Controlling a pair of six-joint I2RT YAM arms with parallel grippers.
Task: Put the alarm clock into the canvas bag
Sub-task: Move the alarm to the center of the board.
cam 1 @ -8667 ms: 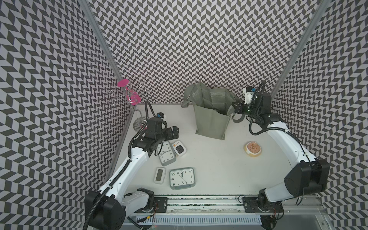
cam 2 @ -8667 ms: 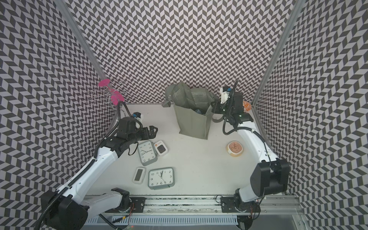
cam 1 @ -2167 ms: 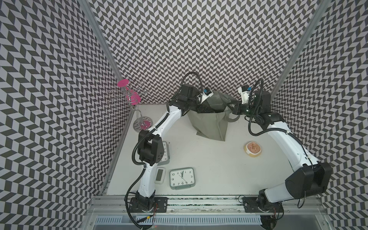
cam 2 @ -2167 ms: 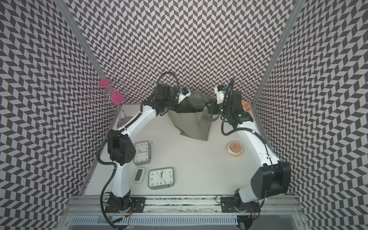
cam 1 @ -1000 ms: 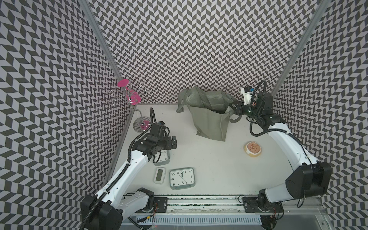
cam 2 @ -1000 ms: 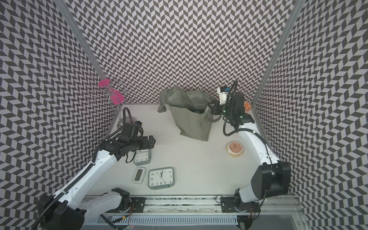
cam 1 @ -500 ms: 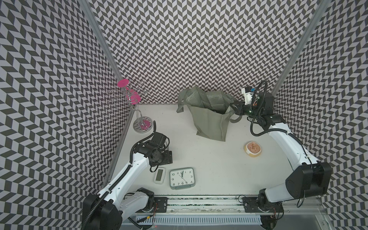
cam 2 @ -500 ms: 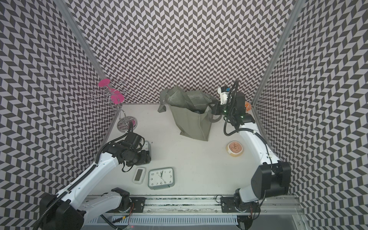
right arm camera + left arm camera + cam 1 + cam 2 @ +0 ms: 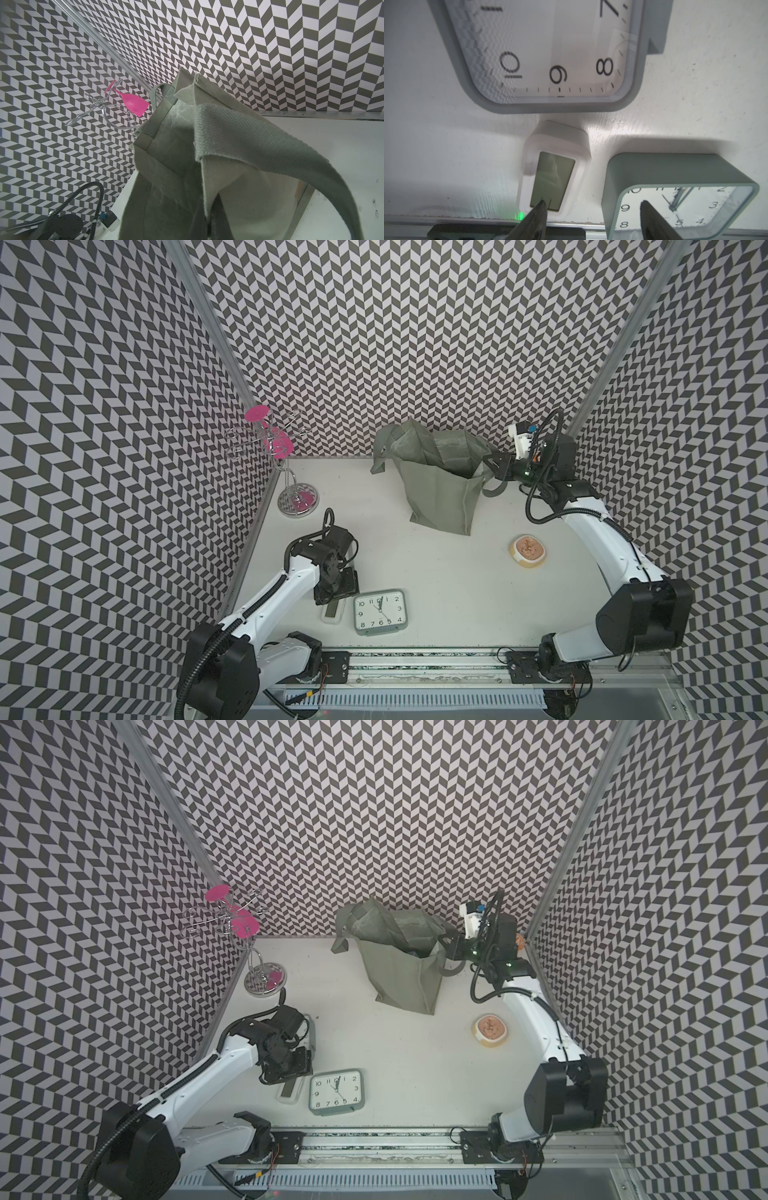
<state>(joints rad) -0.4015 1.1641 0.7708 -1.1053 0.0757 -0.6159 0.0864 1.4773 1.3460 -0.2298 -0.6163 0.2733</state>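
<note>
Surrounding us: black-and-white chevron walls [image 9: 374,344]; white tabletop [image 9: 457,593].
Bag: tall grey-green canvas bag [image 9: 440,497] upright at back, right gripper [image 9: 490,464] clamped on its rim.
Clock: square grey-green alarm clock [image 9: 380,612] flat at front, outside bag; we see left gripper [image 9: 592,202] spread beside it, empty.

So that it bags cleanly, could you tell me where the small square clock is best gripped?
Come from above and pinch the small square clock across two opposite side walls: it lies face up, and its deep casing offers flat, parallel faces. The left pincer likely needs shifting, as one finger hangs over the white digital clock.
</note>
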